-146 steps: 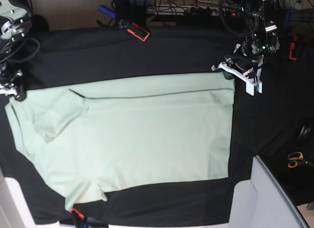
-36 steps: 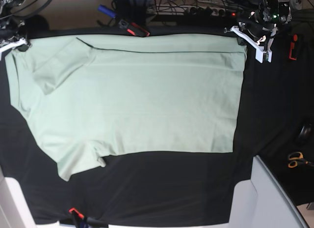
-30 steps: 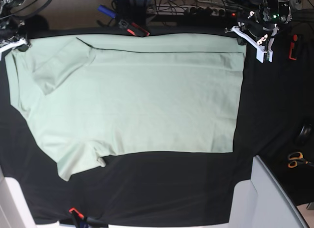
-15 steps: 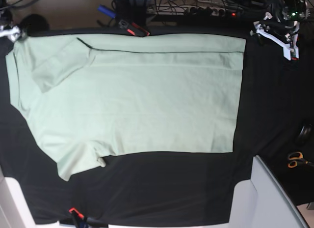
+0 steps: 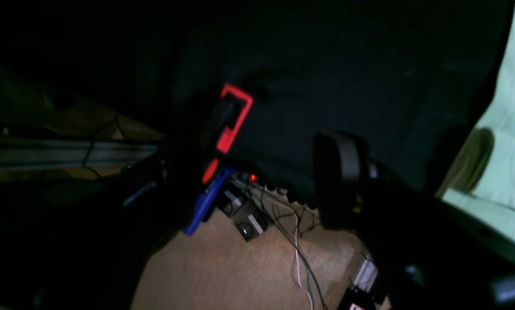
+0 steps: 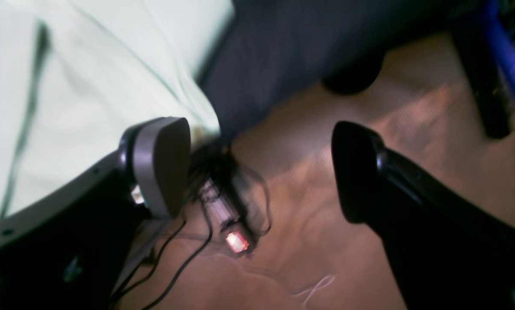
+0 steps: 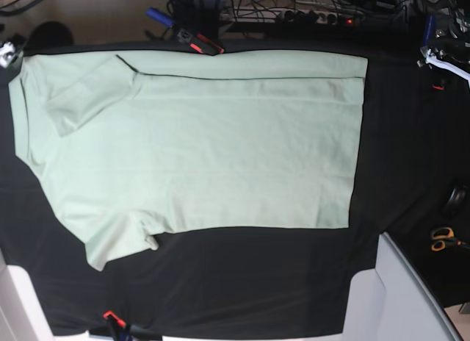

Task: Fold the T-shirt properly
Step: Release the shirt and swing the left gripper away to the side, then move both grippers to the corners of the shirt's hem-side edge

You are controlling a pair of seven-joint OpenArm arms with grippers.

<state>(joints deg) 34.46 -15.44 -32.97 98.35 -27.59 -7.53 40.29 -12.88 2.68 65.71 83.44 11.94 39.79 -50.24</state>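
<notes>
On the black-covered counter (image 7: 411, 172) the large pale mint-green short-sleeved T-shirt (image 7: 213, 150) lies flat, unchanged since half a second ago, while both arms have pulled further out. The left gripper (image 7: 446, 60) and the right gripper (image 6: 262, 168) are spread, holding nothing. Bare cloth lies below and right. The shirt's long axis runs left-right, sleeves left, hem right.
</notes>
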